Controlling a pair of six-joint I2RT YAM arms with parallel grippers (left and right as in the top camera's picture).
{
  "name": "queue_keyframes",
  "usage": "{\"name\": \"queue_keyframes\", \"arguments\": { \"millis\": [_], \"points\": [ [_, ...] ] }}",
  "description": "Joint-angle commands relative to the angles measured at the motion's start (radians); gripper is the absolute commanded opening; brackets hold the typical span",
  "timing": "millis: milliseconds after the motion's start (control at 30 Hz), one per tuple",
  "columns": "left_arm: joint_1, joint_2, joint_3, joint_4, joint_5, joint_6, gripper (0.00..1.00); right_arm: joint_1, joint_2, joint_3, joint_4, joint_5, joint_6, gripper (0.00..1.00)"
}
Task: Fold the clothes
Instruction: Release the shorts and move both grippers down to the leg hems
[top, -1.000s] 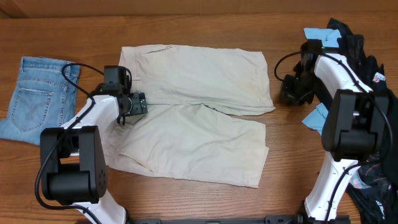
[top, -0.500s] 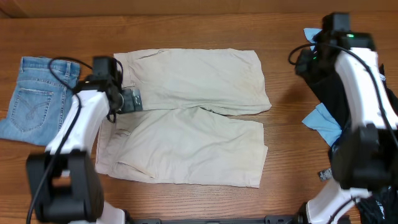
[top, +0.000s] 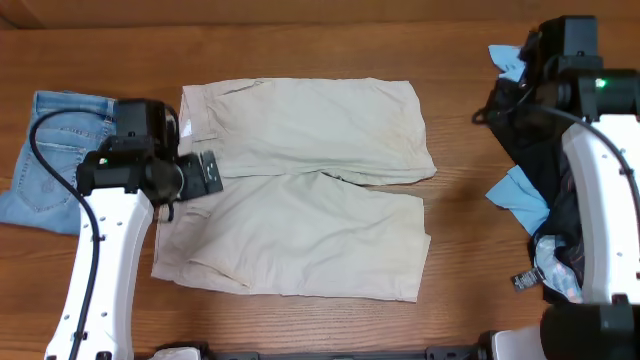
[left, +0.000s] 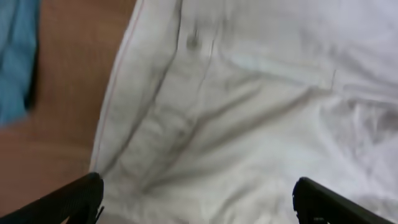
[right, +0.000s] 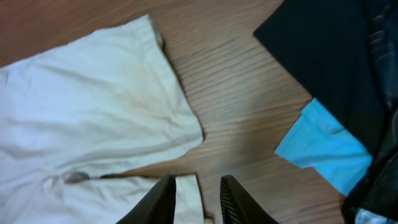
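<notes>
White-shelled arms (top: 100, 260) with black joint housings (top: 135, 160) and looping black cables (top: 33, 150) — small green lights (top: 601, 84), black fingers (right: 163, 200)

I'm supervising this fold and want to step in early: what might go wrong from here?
The left gripper hangs open over the waistband of the khaki shorts; closing there, it may catch only the top layer and drag the fold crooked. The right gripper, narrow and empty, is near the leg hems, and the heap of black and blue garments lies under its arm; a sweep might snag it.
</notes>
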Motion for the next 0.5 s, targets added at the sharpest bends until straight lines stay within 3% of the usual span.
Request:
{"name": "queue_keyframes", "arguments": {
  "millis": [0, 200, 300, 400, 467],
  "points": [
    [0.005, -0.025, 0.008, -0.065, 0.033, -0.093, 1.00, 0.052, -0.088, -0.064, 0.004, 0.018, 0.015, 0.27],
    [0.005, -0.026, 0.008, -0.223, 0.030, -0.223, 1.00, 0.182, -0.225, -0.267, 0.055, 0.089, 0.125, 0.28],
    [0.005, -0.038, 0.002, -0.243, 0.029, -0.254, 1.00, 0.252, -0.305, -0.406, 0.082, 0.085, 0.189, 0.34],
    [0.005, -0.077, -0.023, -0.238, 0.027, -0.289, 1.00, 0.323, -0.357, -0.531, 0.108, 0.053, 0.215, 0.64],
    [0.005, -0.127, -0.060, -0.226, 0.006, -0.333, 1.00, 0.368, -0.370, -0.615, 0.122, -0.013, 0.220, 0.66]
  ]
}}
